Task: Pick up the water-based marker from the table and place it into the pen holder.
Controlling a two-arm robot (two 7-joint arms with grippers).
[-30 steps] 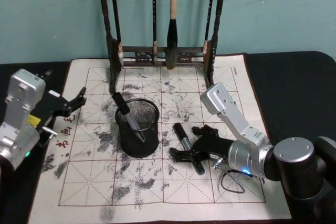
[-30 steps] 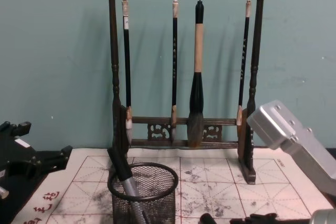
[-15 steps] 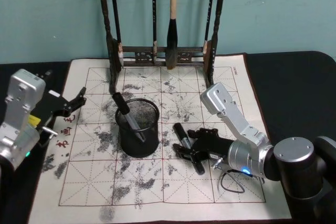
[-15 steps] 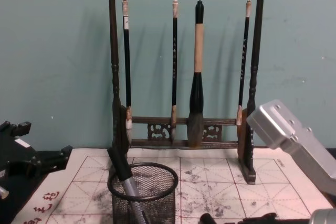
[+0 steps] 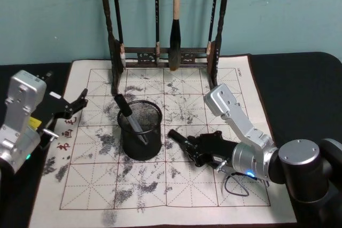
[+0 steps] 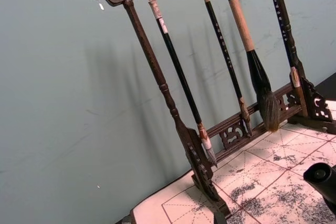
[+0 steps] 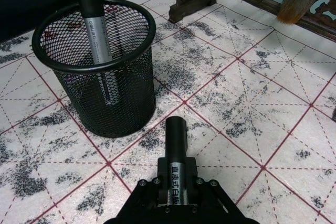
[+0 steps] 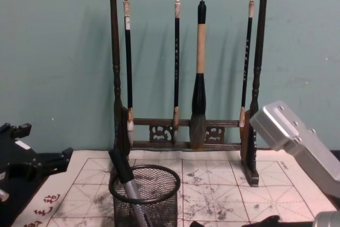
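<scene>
The water-based marker [image 5: 176, 136], a black barrel with a grey label, is held in my right gripper [image 5: 197, 151], which is shut on it just over the mat, right of the pen holder [image 5: 140, 130]. In the right wrist view the marker [image 7: 176, 136] sticks out from the gripper [image 7: 176, 184] towards the black mesh pen holder [image 7: 100, 77], a short gap away. Another grey-and-black marker [image 7: 92, 22] stands slanted inside the holder. My left gripper [image 5: 75, 106] rests open at the mat's left edge. The table [image 5: 299, 84] is dark, with the cream mat on it.
A tall dark wooden brush rack [image 5: 166, 54] with several hanging brushes stands at the back of the mat, behind the holder; the chest view has it at the rack [image 8: 186, 67]. The ink-stained mat [image 5: 139, 185] has bare room in front of the holder.
My right gripper has shut on the marker and swung it left, so its free end now points at the pen holder. The left arm has not moved.
</scene>
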